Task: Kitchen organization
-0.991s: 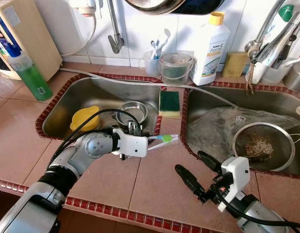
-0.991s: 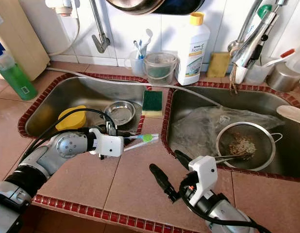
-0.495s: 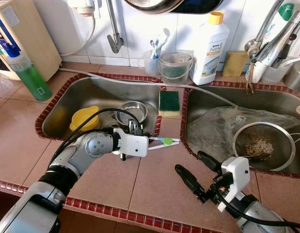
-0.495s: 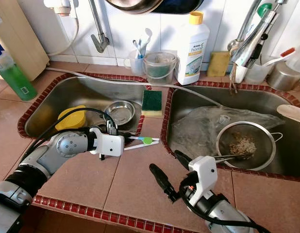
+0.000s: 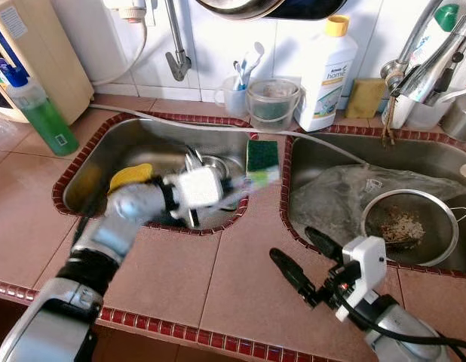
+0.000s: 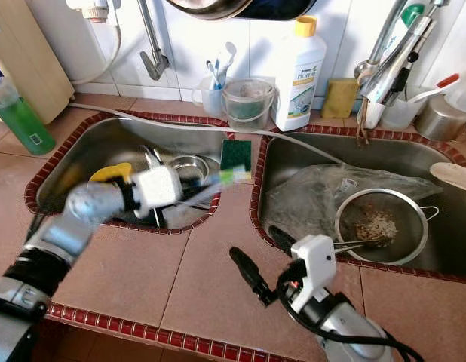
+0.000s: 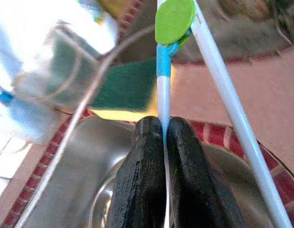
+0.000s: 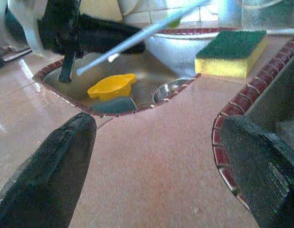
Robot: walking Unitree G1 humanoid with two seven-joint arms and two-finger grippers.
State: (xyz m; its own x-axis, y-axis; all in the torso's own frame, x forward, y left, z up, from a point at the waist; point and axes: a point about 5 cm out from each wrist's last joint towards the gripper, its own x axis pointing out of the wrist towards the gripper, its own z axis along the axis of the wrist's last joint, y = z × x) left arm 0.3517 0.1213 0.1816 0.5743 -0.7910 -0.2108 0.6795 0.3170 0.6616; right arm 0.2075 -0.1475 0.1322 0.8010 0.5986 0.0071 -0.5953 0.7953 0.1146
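Left hand [image 7: 163, 142] clenched on chopsticks [image 7: 162, 71] above left sink [image 5: 127, 143]; sponge [image 5: 262, 155] ahead; right hand [image 5: 305, 256] released.

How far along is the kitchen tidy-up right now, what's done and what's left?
Done: the chopsticks are picked up off the counter. In hand: the left gripper is shut on them, above the left sink near the sponge. Left: placing them; the yellow dish and steel bowl sit in the sink. The right gripper waits open.
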